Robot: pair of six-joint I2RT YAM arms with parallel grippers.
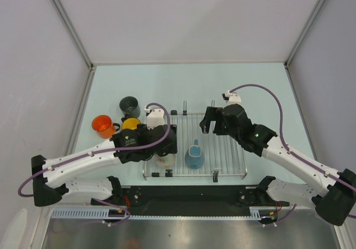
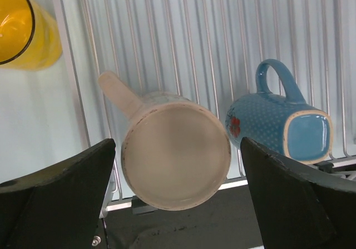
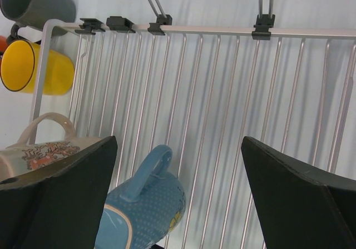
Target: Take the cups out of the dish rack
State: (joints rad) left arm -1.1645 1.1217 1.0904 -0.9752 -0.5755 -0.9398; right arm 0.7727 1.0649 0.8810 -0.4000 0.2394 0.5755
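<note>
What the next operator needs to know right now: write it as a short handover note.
Left gripper: open, empty, above the cream mug, not shut on it.
Right gripper: open, empty, over bare bars of the dish rack.
On the rack: cream mug and blue mug, both standing.
On the table, left of the rack: orange mug, yellow mug, dark grey-green mug.
Done: three of five mugs are off the rack.
Left: cream mug, probably next, then blue.
</note>
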